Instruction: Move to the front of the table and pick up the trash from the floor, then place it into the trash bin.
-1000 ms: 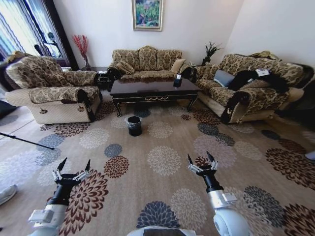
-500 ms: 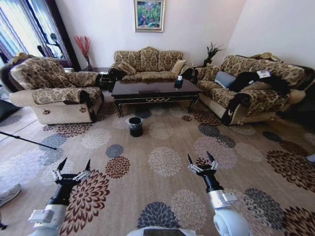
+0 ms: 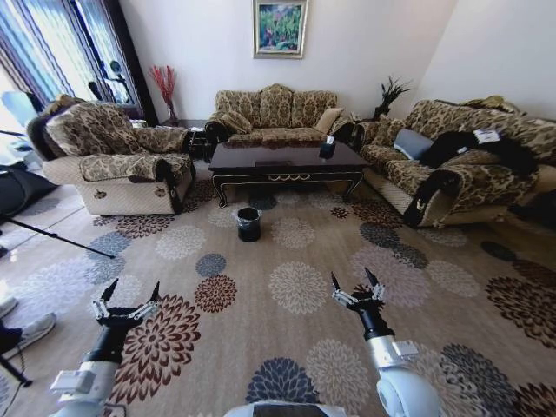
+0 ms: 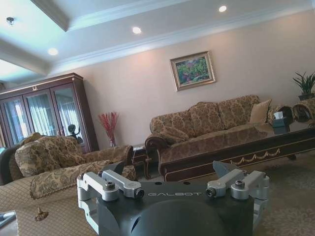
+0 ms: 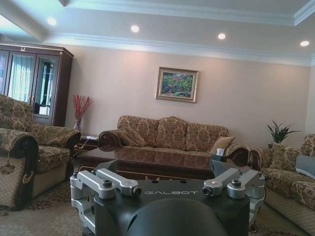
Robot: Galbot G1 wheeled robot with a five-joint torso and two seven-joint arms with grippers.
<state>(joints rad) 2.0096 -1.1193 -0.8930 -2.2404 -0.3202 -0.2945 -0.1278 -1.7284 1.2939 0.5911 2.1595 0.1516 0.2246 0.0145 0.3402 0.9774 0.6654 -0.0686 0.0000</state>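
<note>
The dark glossy table (image 3: 287, 160) stands across the room in front of the middle sofa, and also appears in the left wrist view (image 4: 246, 146) and the right wrist view (image 5: 147, 166). On the carpet just before the table's left front corner stands the small black trash bin (image 3: 248, 223). The trash is out of view. My left gripper (image 3: 132, 292) hangs open low on the left over the carpet, holding nothing. On the right, my right gripper (image 3: 351, 280) is open and empty at the same height. Both are far from the bin.
Patterned sofas ring the table: an armchair (image 3: 122, 161) on the left, a long sofa (image 3: 278, 113) behind, another sofa (image 3: 452, 169) on the right. A tripod leg (image 3: 52, 234) crosses the floor at the left. Open flowered carpet (image 3: 295, 287) lies between me and the bin.
The whole head view has shifted: table, bin and sofas sit further right in the frame, so the camera moved. Both arms keep the same pose.
</note>
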